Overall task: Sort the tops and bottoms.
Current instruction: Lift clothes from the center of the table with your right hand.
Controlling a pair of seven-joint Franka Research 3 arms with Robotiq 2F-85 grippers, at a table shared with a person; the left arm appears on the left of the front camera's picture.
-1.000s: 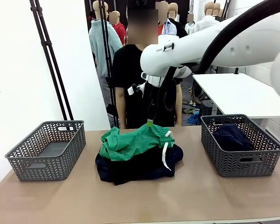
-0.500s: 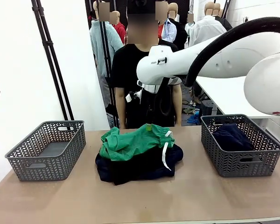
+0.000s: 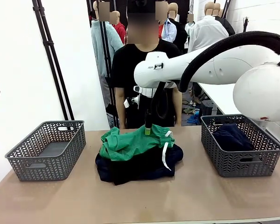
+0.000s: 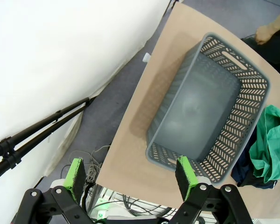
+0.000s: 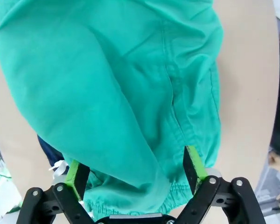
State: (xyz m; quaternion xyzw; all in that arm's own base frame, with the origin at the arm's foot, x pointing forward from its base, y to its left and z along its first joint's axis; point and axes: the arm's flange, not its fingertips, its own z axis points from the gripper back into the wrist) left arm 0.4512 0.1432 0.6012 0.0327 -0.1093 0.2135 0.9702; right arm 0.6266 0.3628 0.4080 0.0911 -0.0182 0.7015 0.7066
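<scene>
The bottoms (image 3: 133, 142), bright green with a white drawstring (image 3: 165, 156), lie on a dark navy garment (image 3: 140, 168) at the table's middle. My right gripper (image 3: 148, 129) hangs open, fingertips down at the rear top of the green cloth. In the right wrist view the bottoms (image 5: 112, 93) lie spread right under the camera. There my right gripper (image 5: 135, 168) straddles a fold near the gathered waistband, its jaws apart. My left gripper (image 4: 130, 172) is open and empty, high above the table's left corner.
An empty grey lattice basket (image 3: 49, 149) stands at the left, also under the left wrist camera (image 4: 210, 107). A second basket (image 3: 242, 161) at the right holds a dark navy garment (image 3: 231, 136). A person stands behind the table's far edge.
My right arm has come down and a little left, bringing its open gripper lower onto the green bottoms. The garments and baskets have not moved.
</scene>
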